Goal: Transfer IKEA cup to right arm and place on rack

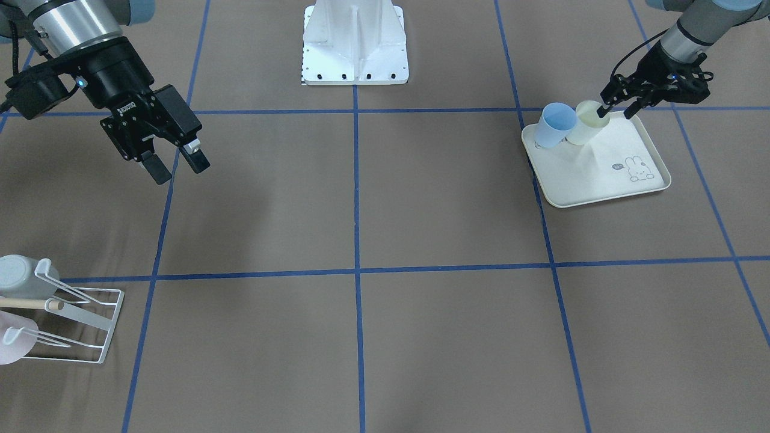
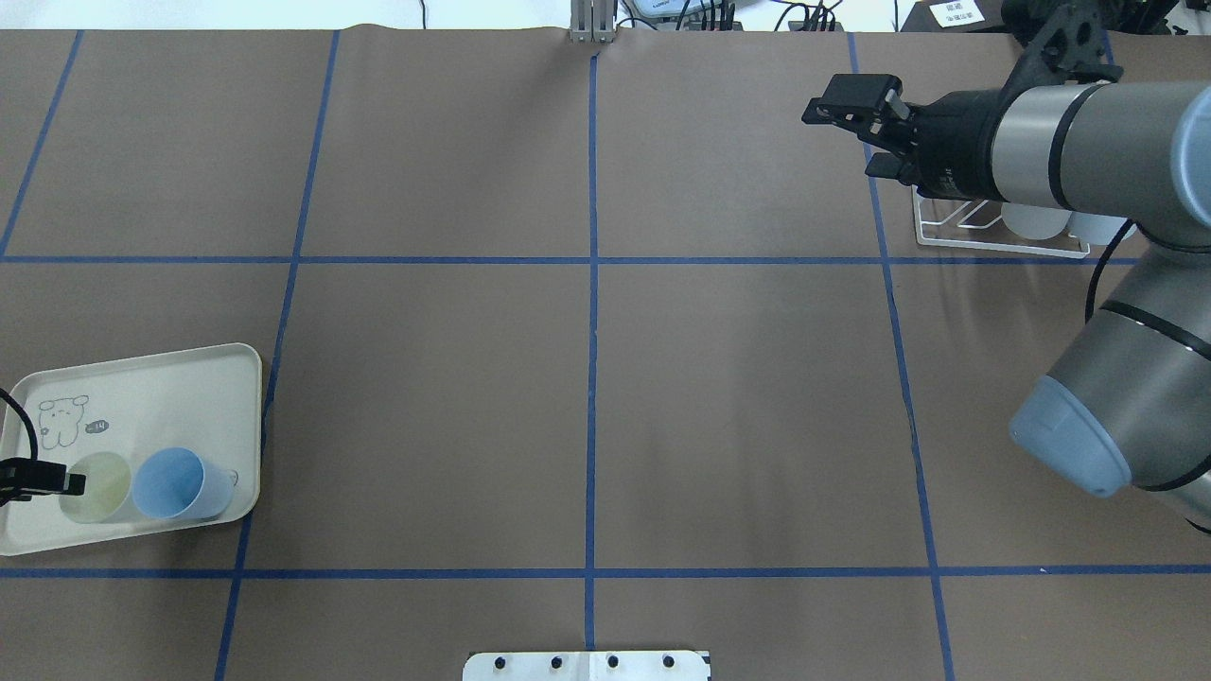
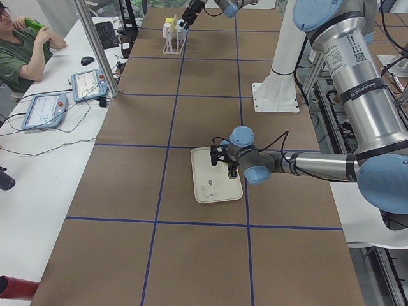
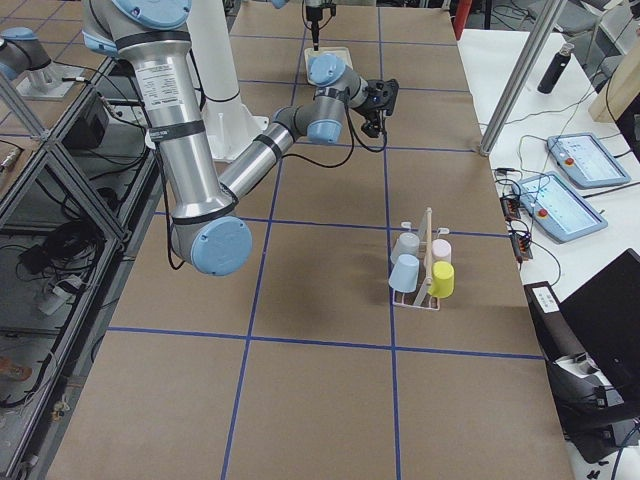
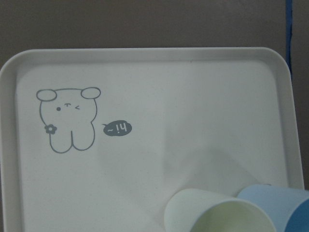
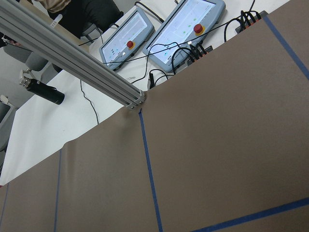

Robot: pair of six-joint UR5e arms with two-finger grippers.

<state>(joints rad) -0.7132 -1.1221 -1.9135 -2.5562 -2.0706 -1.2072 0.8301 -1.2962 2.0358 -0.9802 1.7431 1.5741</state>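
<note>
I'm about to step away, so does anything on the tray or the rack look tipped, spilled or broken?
Nothing stands out. The blue cup and the pale green cup stand upright, side by side on the tray, and four cups sit on the rack. No spill or damage shows.

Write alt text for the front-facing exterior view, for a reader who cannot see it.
The left arm's tool, open, straddles the rim of a pale yellow cup beside a blue cup on a cream tray at upper right. The right arm's tool hangs open at upper left; a white wire rack holding a grey cup sits at lower left.
</note>
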